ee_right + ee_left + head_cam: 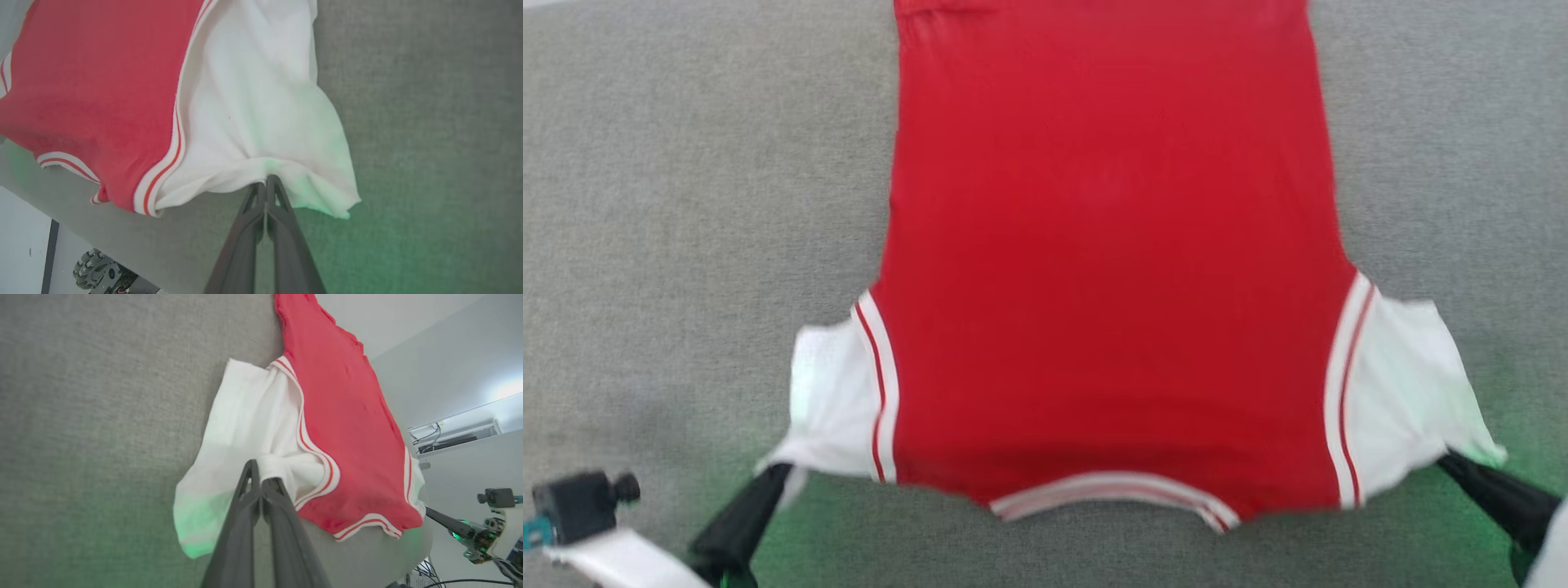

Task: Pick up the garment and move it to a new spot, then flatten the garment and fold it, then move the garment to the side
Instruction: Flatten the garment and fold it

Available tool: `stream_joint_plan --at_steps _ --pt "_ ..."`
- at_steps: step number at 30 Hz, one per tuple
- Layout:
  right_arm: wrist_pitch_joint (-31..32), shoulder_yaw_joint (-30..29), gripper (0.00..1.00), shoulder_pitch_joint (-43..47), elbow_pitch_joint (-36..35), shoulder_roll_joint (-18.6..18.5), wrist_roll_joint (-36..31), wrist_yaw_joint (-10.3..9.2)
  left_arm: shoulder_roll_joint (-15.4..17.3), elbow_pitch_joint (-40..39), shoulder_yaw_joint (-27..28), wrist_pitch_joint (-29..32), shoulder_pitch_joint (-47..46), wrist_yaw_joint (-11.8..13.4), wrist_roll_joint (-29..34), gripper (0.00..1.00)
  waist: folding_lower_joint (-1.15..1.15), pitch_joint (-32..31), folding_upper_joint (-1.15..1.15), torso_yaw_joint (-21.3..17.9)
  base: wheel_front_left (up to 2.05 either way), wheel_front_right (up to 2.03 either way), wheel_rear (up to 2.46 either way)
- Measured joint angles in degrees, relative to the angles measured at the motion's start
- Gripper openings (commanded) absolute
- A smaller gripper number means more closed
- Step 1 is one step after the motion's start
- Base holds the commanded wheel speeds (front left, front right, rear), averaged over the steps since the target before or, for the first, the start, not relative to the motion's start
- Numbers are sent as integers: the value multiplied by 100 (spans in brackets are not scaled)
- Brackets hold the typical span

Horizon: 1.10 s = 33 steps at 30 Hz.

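Note:
The garment [1111,245] is a red jersey with white short sleeves and red-white striped trim, spread on the grey surface with its plain side up and the collar toward me. My left gripper [776,472] is shut on the edge of the left white sleeve [253,416], with its tips [259,473] pinching the cloth. At the other shoulder my right gripper [1450,459] is shut on the right white sleeve [261,102], its tips [266,181] buried in the sleeve hem. The jersey hangs slightly taut between the two grips.
Grey fabric-covered table [686,204] stretches around the jersey on both sides. Its near edge [81,241] drops to the floor, where a wheel [96,273] shows. Green light tints the surface near both grippers.

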Motion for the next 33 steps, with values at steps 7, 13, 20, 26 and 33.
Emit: stream_joint_plan --at_steps 7,13,20,26,33 --pt "615 -1094 0 1010 -872 432 -304 -1 175 -493 46 0 531 0 -38 0 0 46 0 131 0 0 0" --pt "1334 -1260 0 794 -857 1013 -888 -5 -104 -339 -199 11 210 1 24 0 0 -9 0 195 0 0 0" --pt "1669 -1221 73 468 -499 1422 -1523 -4 -315 -7 -602 83 -120 1 145 0 0 1 0 202 0 0 0" --pt "1717 -1600 100 258 -880 1443 -1679 -5 -328 25 -714 58 -264 1 166 0 0 51 0 214 0 0 0" --pt "1961 -2292 100 -1138 -1226 1049 -2053 -5 -322 -134 -782 26 -449 0 348 0 0 232 0 251 0 0 0"
